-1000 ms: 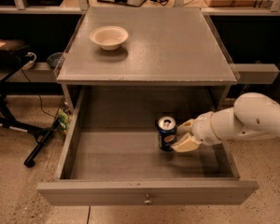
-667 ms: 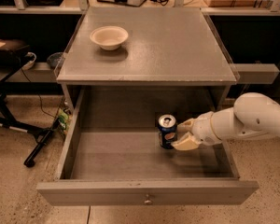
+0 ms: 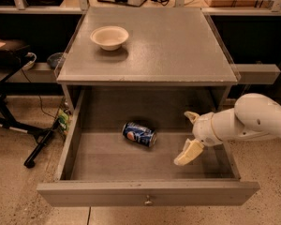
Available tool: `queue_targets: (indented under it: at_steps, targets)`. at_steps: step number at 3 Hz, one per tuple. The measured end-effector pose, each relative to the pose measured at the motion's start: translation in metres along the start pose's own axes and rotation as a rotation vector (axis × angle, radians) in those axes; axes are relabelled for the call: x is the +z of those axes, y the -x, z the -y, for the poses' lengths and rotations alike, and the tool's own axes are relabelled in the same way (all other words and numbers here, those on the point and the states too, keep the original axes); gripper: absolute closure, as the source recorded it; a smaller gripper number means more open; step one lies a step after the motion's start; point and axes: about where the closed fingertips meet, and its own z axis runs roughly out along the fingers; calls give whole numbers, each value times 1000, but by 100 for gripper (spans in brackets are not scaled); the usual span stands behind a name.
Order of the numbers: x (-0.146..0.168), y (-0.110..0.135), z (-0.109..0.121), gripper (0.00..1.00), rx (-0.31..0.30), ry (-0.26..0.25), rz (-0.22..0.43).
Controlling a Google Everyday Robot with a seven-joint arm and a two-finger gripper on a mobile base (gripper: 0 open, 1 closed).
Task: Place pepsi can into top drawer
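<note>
The pepsi can (image 3: 139,134) lies on its side on the floor of the pulled-out top drawer (image 3: 147,191), left of centre, its logo facing up. My gripper (image 3: 189,135) hangs over the right part of the drawer, a short way right of the can and not touching it. It is open, one cream finger (image 3: 188,153) pointing down toward the drawer front and the other (image 3: 192,116) up toward the back, with nothing between them. The white arm comes in from the right.
A cream bowl (image 3: 109,37) stands at the back left of the grey cabinet top (image 3: 178,46). A black stand's legs (image 3: 35,144) lie on the floor left of the drawer. A shelf with cables runs behind the cabinet.
The gripper let go of the can and stayed in place. The can, upright in the grip before, now lies on its side farther left in the drawer.
</note>
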Motion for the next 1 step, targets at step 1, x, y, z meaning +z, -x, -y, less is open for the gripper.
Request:
queue_targets:
  at_steps: [1]
  targets:
    - [0, 0, 0, 0, 0, 0, 0]
